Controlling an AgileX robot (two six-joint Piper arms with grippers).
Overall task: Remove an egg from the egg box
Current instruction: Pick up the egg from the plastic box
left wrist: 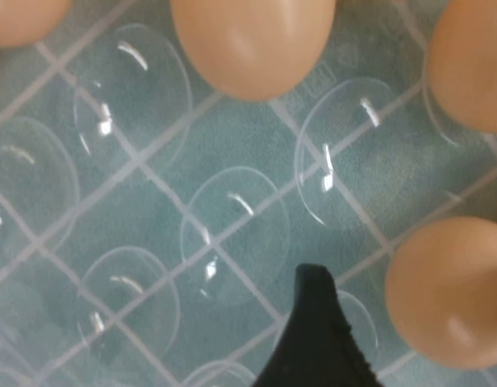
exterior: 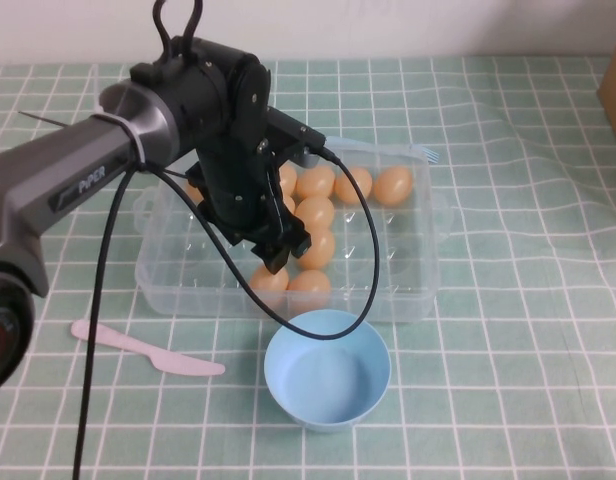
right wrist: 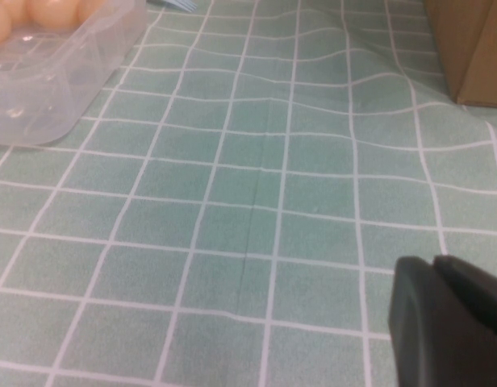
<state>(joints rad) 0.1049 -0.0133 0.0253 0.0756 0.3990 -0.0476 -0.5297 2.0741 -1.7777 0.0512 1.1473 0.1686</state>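
The clear plastic egg box (exterior: 428, 270) stands mid-table and holds several tan-orange eggs (exterior: 393, 185) in its middle cups. My left gripper (exterior: 285, 250) reaches down into the box among the eggs, fingers apart and holding nothing. In the left wrist view one black finger (left wrist: 313, 330) hangs over empty cups, with an egg (left wrist: 450, 290) close beside it and another egg (left wrist: 252, 40) further off. My right gripper (right wrist: 434, 262) is shut and empty, low over the tablecloth to the right of the box (right wrist: 63, 89); it is out of the high view.
A round light-blue bowl (exterior: 327, 367) stands just in front of the box. A pink plastic knife (exterior: 148, 350) lies at the front left. A blue utensil (exterior: 423, 152) lies behind the box. A cardboard box (right wrist: 474, 48) stands at the far right.
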